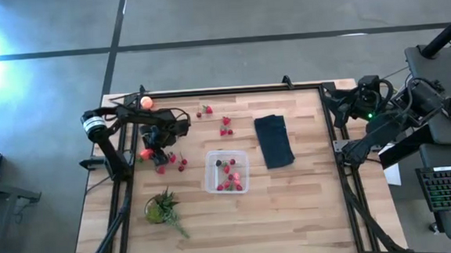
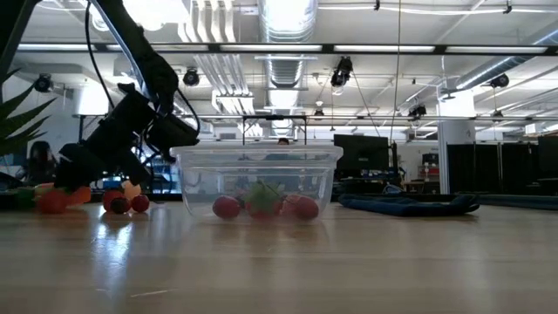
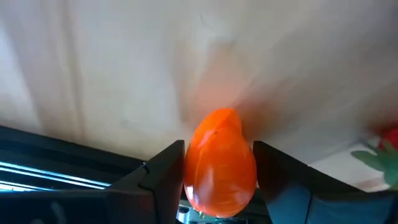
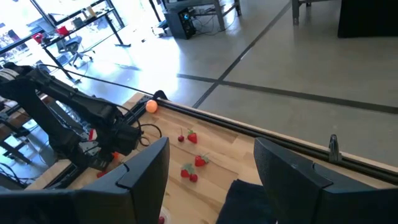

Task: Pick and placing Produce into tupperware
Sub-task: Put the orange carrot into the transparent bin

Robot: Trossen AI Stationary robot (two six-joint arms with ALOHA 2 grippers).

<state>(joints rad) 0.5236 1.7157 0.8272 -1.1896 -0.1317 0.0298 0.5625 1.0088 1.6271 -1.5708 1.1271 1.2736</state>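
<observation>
Orange-red piece (image 3: pixel 219 165) between end-effector fingers (image 3: pixel 155 180)

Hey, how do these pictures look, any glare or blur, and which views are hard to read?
High view: strong glare at the top-left floor, the table evenly lit. Low view: bright ceiling lights behind, the left arm dark against them, the tupperware see-through with reflections. Left wrist view: the orange-red piece sits at the bottom centre up close between the left gripper fingers, wood behind soft. Right wrist view: washed-out brightness at the upper left.
</observation>
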